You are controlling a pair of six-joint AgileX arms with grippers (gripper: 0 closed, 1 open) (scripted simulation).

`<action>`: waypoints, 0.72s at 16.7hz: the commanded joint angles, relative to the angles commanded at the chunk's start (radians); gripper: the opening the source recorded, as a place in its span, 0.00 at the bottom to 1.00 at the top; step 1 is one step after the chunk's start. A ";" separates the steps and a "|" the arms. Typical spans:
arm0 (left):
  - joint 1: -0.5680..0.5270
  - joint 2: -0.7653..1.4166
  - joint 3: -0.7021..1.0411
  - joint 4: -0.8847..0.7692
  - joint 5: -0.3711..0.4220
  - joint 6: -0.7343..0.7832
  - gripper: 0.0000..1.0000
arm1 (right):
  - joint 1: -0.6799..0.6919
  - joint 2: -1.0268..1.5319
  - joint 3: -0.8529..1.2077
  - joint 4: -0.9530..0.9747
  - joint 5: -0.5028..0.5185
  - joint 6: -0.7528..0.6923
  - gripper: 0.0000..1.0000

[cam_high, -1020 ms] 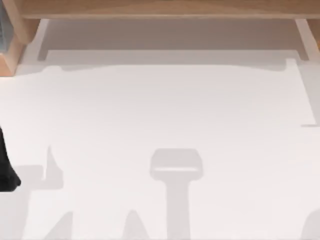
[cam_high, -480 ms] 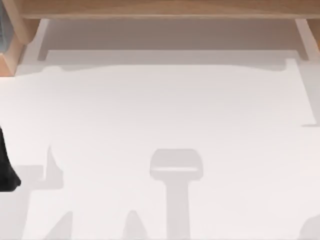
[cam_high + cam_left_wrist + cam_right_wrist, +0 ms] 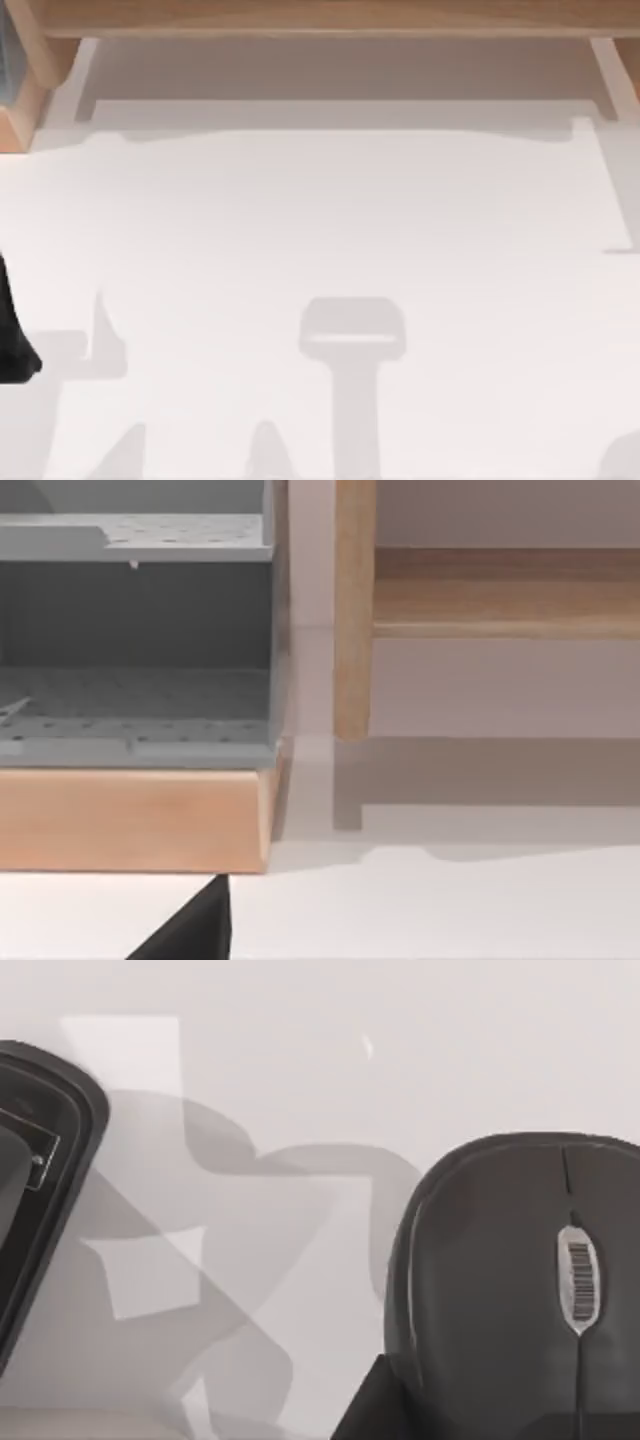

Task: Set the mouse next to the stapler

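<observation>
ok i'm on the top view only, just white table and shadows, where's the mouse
observer: right wrist view has the dark mouse lying on the white table, scroll wheel up.
operator: and the stapler
observer: a dark rounded object sits at that view's edge, apart from the mouse; likely the stapler, but I can't confirm.
operator: left wrist
observer: it faces a grey perforated shelf in a wooden frame.

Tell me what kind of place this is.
Probably a simulated office desk: a white table backed by a wooden shelf frame, a grey perforated organizer in a wooden tray, and a dark mouse lying near another black object.
</observation>
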State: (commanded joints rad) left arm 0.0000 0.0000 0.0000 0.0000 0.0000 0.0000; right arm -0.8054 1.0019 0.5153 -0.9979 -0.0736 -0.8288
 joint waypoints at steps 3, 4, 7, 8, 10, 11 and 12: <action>0.000 0.000 0.000 0.000 0.000 0.000 1.00 | 0.001 -0.006 0.004 0.012 -0.002 0.000 0.00; 0.000 0.000 0.000 0.000 0.000 0.000 1.00 | 0.002 -0.008 0.006 0.016 -0.002 0.000 0.00; 0.000 0.000 0.000 0.000 0.000 0.000 1.00 | 0.003 -0.015 0.010 0.030 -0.003 0.000 0.00; 0.000 0.000 0.000 0.000 0.000 0.000 1.00 | 0.003 -0.017 0.012 0.035 -0.004 0.001 0.00; 0.000 0.000 0.000 0.000 0.000 0.000 1.00 | 0.004 -0.020 0.013 0.044 -0.004 0.002 0.00; 0.000 0.000 0.000 0.000 0.000 0.000 1.00 | 0.004 -0.021 0.013 0.049 -0.004 0.002 0.00; 0.000 0.000 0.000 0.000 0.000 0.000 1.00 | 0.005 -0.021 0.012 0.053 -0.004 0.003 0.00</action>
State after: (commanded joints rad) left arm 0.0000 0.0000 0.0000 0.0000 0.0000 0.0000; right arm -0.8008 0.9804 0.5277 -0.9451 -0.0773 -0.8260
